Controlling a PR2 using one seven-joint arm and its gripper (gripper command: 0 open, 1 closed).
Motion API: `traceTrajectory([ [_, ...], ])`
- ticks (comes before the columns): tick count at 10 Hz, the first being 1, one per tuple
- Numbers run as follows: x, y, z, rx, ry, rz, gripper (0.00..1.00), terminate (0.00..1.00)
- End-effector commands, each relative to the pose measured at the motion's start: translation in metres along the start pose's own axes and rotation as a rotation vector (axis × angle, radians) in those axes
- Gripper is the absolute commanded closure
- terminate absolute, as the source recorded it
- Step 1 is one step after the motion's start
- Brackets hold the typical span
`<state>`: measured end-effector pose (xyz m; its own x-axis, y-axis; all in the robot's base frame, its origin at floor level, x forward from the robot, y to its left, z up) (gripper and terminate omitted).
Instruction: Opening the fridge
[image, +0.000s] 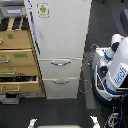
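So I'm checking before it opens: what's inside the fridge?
Nothing inside shows. The fridge has its upper door and both lower drawers shut, covering the interior. Only the green sticker shows outside.

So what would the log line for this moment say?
fridge: upper door shut | lower drawers shut | claw: tips only at bottom edge, state unclear | contact: none seen | white-and-blue robot beside fridge

The top edge is cutting off the fridge; two pale tips at the bottom edge (perhaps fingers) are blurring beyond telling.
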<state>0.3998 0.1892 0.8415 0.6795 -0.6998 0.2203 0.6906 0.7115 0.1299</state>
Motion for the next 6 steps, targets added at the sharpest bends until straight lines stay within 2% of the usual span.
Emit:
traceTrajectory([
  [1,0.01,-0.004,0.005,-0.027,-0.008,-0.021,0.0,0.0],
  [2,0.027,0.005,0.01,-0.093,0.013,0.014,0.0,0.0],
  [3,0.041,0.015,0.016,-0.121,0.013,0.003,0.0,0.0],
  [6,0.108,0.058,0.042,-0.074,-0.038,0.004,0.0,0.0],
])
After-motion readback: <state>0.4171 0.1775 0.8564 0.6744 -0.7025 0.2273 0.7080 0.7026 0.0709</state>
